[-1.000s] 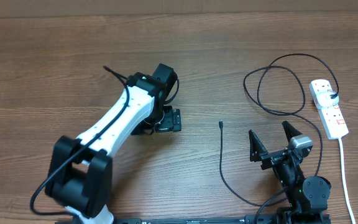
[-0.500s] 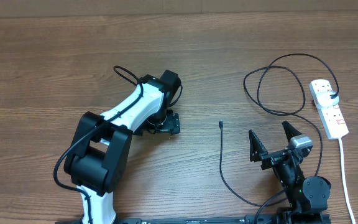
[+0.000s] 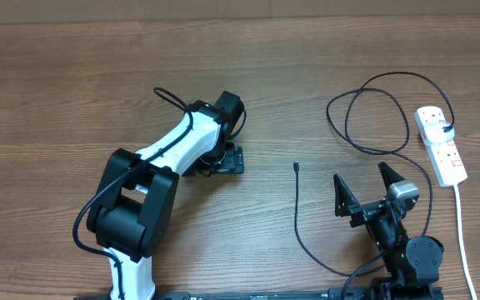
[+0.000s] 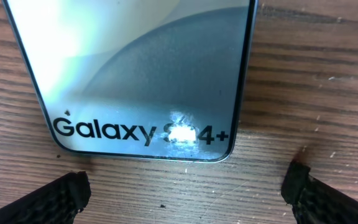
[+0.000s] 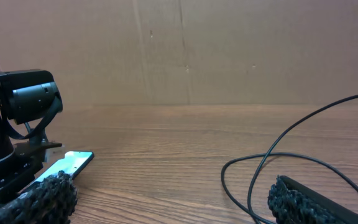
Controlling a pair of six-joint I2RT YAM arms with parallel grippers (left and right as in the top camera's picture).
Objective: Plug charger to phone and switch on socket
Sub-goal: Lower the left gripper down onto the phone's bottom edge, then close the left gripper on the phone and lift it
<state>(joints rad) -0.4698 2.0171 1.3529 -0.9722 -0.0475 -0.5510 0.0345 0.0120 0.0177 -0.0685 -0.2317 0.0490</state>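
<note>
Beneath both hands, the wooden tabletop (image 3: 57, 83) is carrying everything. The white left arm (image 3: 173, 146) is reaching out over it, its left hand (image 4: 188, 196) standing wide open and gripping nothing. The right hand (image 3: 363, 187) is likewise gaping open and empty. The charger (image 3: 297, 212) is running past the right hand's left side and looping ahead of it. The socket (image 3: 440, 143) is lying ahead of and to the right of the right hand, a black plug sitting in it. The phone (image 4: 142, 68) is lying flat just ahead of the left hand's fingertips (image 4: 67, 193), apart from them, its end sitting between their lines. The charger's connector tip (image 3: 297, 167) is resting loose, ahead and left of the right hand, well apart from the phone.
</note>
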